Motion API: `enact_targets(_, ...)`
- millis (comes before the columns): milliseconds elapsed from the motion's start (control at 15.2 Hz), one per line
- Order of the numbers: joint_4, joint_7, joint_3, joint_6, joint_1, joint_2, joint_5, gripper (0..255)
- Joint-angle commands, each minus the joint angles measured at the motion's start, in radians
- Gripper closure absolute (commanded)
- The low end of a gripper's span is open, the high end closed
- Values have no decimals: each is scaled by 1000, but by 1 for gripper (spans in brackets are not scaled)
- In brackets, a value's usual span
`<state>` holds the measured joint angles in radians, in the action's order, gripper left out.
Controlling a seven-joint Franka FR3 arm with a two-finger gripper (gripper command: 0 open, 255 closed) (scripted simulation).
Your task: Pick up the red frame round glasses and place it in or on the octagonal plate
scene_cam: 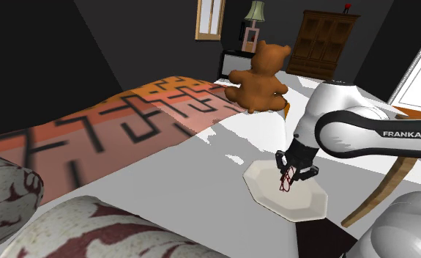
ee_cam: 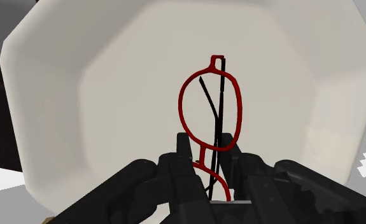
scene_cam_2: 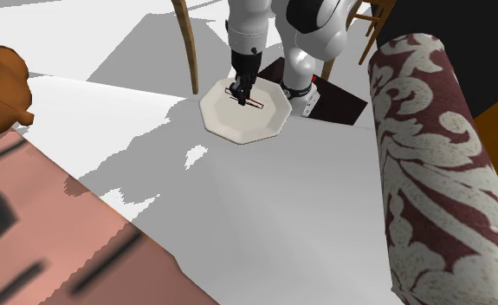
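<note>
Clamped nearly shut, our black gripper (ee_cam: pixel 208 159) has its fingers (ee_cam: pixel 183 149) pinching the red-framed round glasses (ee_cam: pixel 220 108) near the bridge. One lens stands out beyond the fingertips, and the black temples are folded across it. We see the glasses hanging upright over the off-white octagonal plate (scene_cam: pixel 304 201), inside its rim; we cannot tell whether they touch it. The plate lies on a white bedcover (scene_cam: pixel 201 190). In the shoulder view a brown teddy bear (scene_cam: pixel 260 77) sits at 11 o'clock from the gripper. An orange patterned blanket (scene_cam: pixel 128 124) stretches toward 9 o'clock, and maroon-patterned pillows (scene_cam: pixel 4 183) lie farther out at 9 o'clock. A dark wooden wardrobe (scene_cam: pixel 322 44) stands at 12 o'clock against the far wall.
</note>
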<state>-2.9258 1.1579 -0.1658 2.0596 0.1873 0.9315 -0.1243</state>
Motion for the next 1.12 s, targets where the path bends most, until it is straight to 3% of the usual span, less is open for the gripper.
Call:
enact_targets(0,-12,3,-4,17,-3,-4,-4,255)
enact_targets(462,-12,3,-4,17,-3,-5,-4,255)
enact_targets(528,-12,3,-4,17,-3,-5,-4,0)
enact_targets(858,-12,3,-4,17,-3,-5,-4,0)
enact_targets(1056,69,3,9,-108,2,40,9,0)
